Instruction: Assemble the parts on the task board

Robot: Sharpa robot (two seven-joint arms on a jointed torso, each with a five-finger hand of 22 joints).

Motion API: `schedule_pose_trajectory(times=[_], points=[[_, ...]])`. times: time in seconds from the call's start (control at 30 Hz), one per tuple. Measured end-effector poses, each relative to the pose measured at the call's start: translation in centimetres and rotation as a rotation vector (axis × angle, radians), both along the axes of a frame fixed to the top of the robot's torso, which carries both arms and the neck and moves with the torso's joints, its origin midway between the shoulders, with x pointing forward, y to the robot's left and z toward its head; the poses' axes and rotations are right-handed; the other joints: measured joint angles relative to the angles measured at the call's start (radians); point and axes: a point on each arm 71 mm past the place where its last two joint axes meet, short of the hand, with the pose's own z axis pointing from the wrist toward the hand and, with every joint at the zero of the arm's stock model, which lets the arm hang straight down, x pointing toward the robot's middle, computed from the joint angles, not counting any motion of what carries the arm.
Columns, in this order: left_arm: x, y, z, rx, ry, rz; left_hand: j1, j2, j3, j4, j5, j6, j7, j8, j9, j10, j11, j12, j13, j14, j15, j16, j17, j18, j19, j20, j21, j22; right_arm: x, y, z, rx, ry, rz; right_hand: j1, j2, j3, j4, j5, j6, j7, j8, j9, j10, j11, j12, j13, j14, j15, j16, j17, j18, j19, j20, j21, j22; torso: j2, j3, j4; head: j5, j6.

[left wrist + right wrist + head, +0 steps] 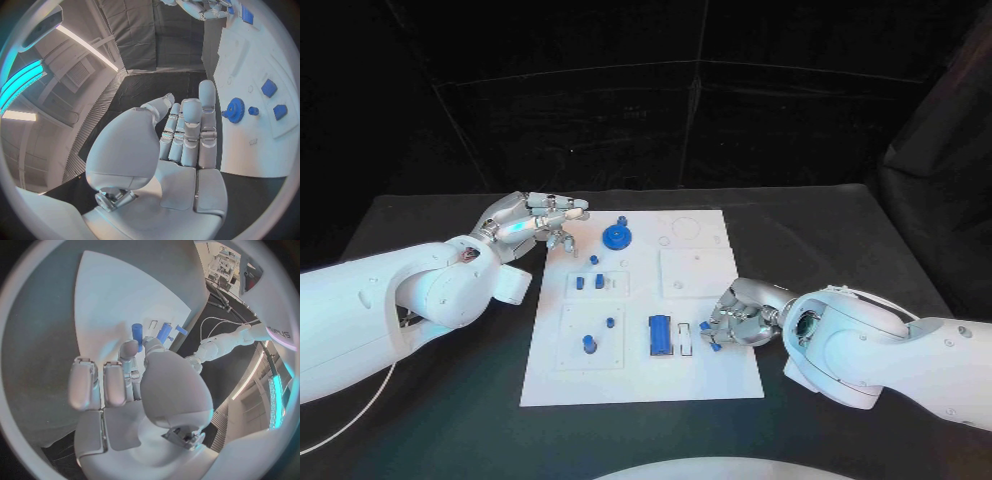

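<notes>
The right hand (737,322) holds a small blue part (710,335) at the task board (718,385) edge, pinched between its fingers (130,351).

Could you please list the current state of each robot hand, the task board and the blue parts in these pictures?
left robot hand: empty, fingers extended, at the board's far left edge.
right robot hand: pinching a small blue part at the board's right edge.
task board: flat on the black table.
blue gear: on the board, untouched.
blue rectangular block: on the board, untouched.
</notes>
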Motion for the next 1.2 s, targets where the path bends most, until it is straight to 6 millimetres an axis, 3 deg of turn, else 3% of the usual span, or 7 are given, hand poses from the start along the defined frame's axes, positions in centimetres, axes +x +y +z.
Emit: schedule_pose_trajectory(times=[0.17,1.0,1.2], points=[[0.0,0.0,0.0,0.000,0.000,0.000,0.000,0.000,0.000,0.000,0.000,0.000,0.000,0.000,0.000,0.000,0.000,0.000,0.000,0.000,0.000,0.000,0.000,0.000,0.000,0.000,0.000,0.000,0.1,0.8,-0.1,0.038,0.010,-0.013,-0.014,0.009,-0.003,-0.002,0.000,0.009,-0.002,0.000,0.000,0.004,-0.005,0.011,0.008,0.000,0.000,0.007,0.011,0.000,0.007,0.000,0.006,0.000,0.000,0.0004,0.0011,0.002,-0.003],[0.0,0.0,0.0,-0.001,0.001,-0.002,0.000,0.000,0.000,0.000,0.000,0.000,0.000,0.000,0.000,0.000,0.000,0.000,0.000,0.000,0.000,0.000,0.000,0.000,0.000,0.000,0.000,0.000,0.5,2.6,-0.8,0.048,0.076,0.002,-0.035,0.009,-0.009,-0.001,0.000,0.025,-0.004,0.000,0.000,0.011,-0.004,0.014,0.008,-0.004,-0.004,0.010,0.015,0.000,0.010,-0.004,0.009,0.000,-0.001,0.0000,0.0001,0.011,-0.011],[-0.1,0.0,0.0,-0.001,0.001,-0.002,0.000,0.000,0.000,0.000,0.000,0.000,0.000,0.000,0.000,0.000,0.000,0.000,0.000,0.000,0.000,0.000,0.000,0.000,0.000,0.000,0.000,0.000,0.6,2.7,-0.9,0.036,0.074,0.006,-0.093,0.005,-0.042,-0.001,-0.039,0.032,-0.004,-0.006,-0.001,0.014,-0.007,0.014,0.009,0.000,-0.007,0.010,0.015,0.000,0.010,-0.004,0.009,0.000,-0.001,0.0000,0.0000,0.011,-0.009]])
